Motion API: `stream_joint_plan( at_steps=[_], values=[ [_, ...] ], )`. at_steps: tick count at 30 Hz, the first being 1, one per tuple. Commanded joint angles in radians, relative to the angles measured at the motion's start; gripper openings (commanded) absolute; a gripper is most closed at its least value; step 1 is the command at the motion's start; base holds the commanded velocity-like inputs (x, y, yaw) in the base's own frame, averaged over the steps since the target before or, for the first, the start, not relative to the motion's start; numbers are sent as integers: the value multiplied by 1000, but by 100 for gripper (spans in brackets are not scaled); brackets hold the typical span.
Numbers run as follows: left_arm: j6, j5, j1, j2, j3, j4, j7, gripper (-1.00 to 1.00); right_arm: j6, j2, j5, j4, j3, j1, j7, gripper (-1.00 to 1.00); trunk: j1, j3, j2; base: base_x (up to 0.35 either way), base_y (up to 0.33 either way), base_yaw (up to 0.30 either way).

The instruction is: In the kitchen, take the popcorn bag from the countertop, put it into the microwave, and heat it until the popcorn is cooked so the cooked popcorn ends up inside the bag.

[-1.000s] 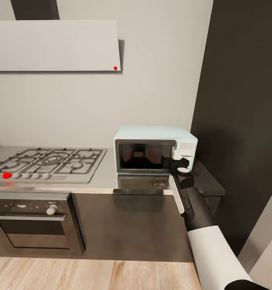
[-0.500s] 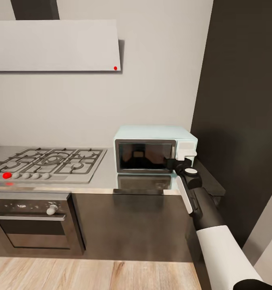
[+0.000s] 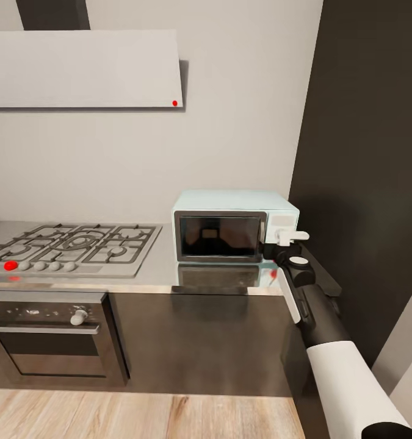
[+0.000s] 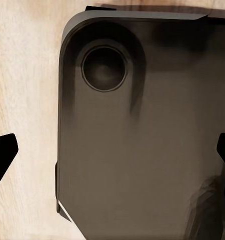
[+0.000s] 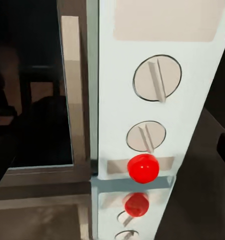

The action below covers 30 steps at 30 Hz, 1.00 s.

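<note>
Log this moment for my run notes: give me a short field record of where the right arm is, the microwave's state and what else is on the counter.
right gripper: at the microwave's control panel, right of the door
microwave: on the countertop, door shut
control panel: two knobs, red button below them
popcorn bag: dark interior behind the glass, cannot tell
gas hob: left of the microwave, on the same countertop
left gripper: open, over the robot's dark base and wood floor

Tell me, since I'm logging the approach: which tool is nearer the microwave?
Right. The right tool is at the microwave control panel. The left tool hangs over the robot's dark base and wood floor.
</note>
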<state>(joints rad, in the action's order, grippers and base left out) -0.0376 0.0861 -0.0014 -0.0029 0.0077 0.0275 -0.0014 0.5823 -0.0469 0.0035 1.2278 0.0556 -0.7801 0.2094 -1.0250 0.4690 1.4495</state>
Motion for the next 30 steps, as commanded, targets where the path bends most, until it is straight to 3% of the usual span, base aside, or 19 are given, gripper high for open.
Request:
stream_joint_plan(
  at_steps=[1, 13, 30],
  values=[
    [-2, 9, 0, 0, 0, 0, 0, 100, 6, 0, 0, 1, 2, -1, 5, 100, 0, 1, 1, 0, 0, 0],
    [-2, 9, 0, 0, 0, 0, 0, 100, 4, -18, -3, -2, 6, -1, 7, 100, 0, 1, 1, 0, 0, 0],
    [-2, 9, 0, 0, 0, 0, -2, 100, 2, -23, 3, -12, 9, -1, 7, 100, 0, 1, 1, 26, 0, 0]
  ],
)
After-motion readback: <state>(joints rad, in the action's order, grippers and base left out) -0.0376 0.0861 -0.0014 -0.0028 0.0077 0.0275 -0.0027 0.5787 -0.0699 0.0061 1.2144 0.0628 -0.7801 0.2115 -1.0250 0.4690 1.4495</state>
